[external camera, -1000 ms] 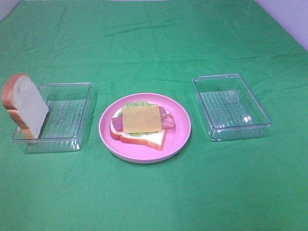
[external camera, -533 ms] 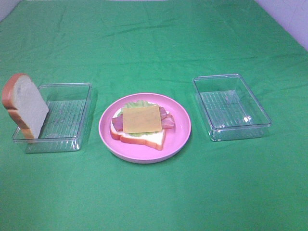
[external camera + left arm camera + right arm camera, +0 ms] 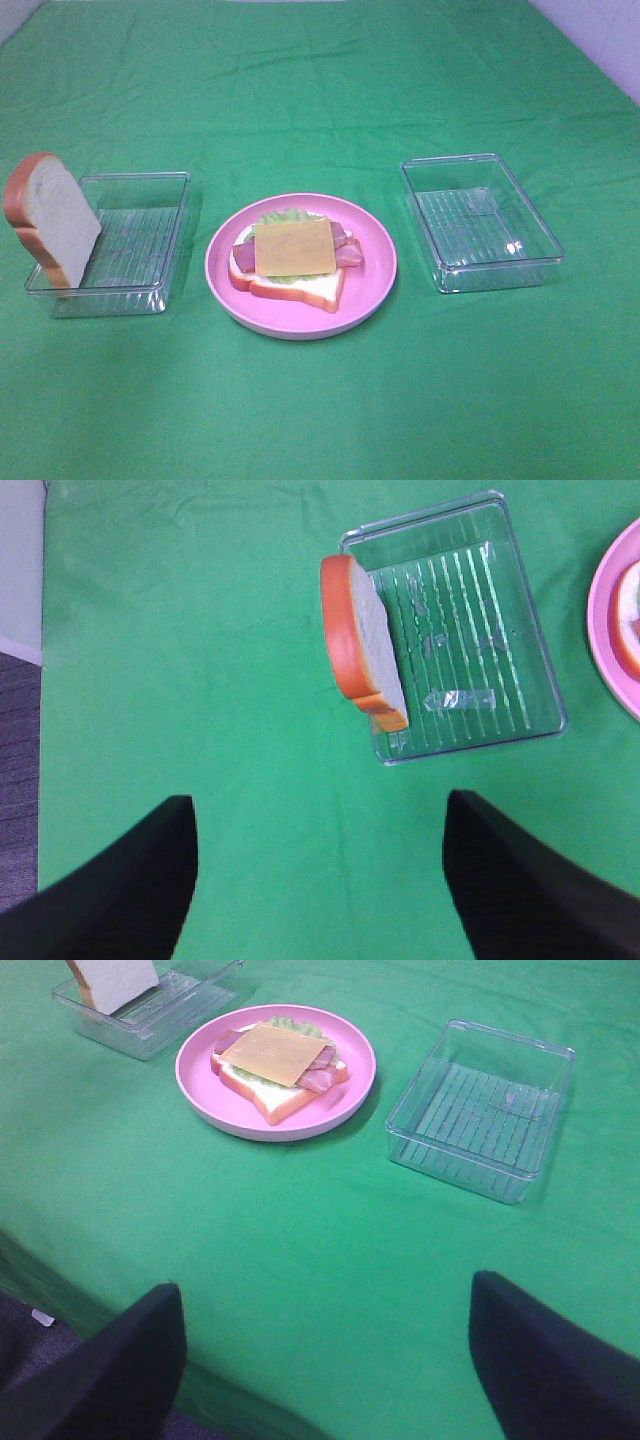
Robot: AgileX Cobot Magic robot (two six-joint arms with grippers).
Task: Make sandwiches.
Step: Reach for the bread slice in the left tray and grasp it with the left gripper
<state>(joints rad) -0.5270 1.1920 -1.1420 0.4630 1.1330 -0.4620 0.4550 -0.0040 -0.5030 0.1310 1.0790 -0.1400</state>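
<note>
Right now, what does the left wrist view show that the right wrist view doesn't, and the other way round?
Only the left wrist view shows the whole left tray, with the bread slice leaning on its edge, plus grey floor past the cloth. Only the right wrist view shows the full open sandwich, cheese on top, the whole plate, and the empty right tray. Both share the green cloth, part of the slice, left tray and plate, and wide-apart dark jaws holding nothing.
</note>
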